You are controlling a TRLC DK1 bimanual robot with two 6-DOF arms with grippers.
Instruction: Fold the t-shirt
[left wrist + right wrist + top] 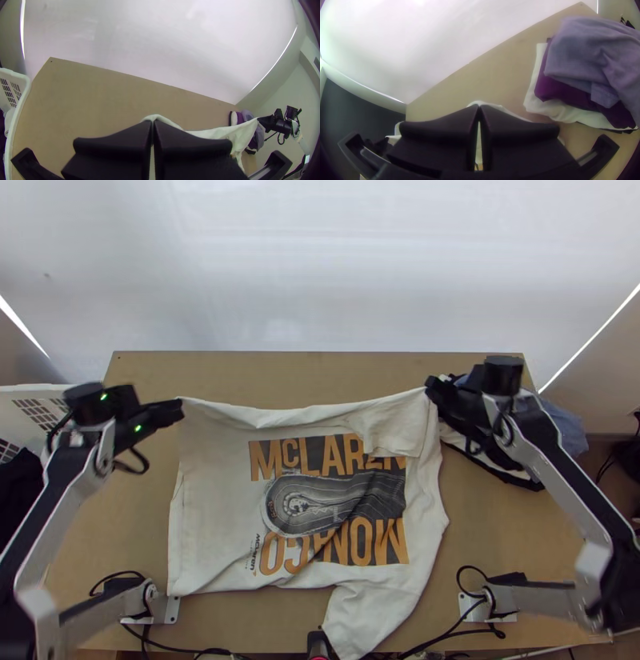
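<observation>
"How far along, left to right?"

"Early, I'd judge. The left gripper [181,408] is clenched on one far corner of the t-shirt [216,500]."

"And the middle?"

"Spread print up over the table [304,372], far edge raised, a loose flap trailing at the near edge."

"On the right?"

"The right gripper [430,390] pinches the other far corner. The main folding looks left to do."

links [68,498] silver-grey | joints [88,404] black | looped cables [146,460] black | base plates [172,610] silvery | left wrist lights [138,428] green
</observation>
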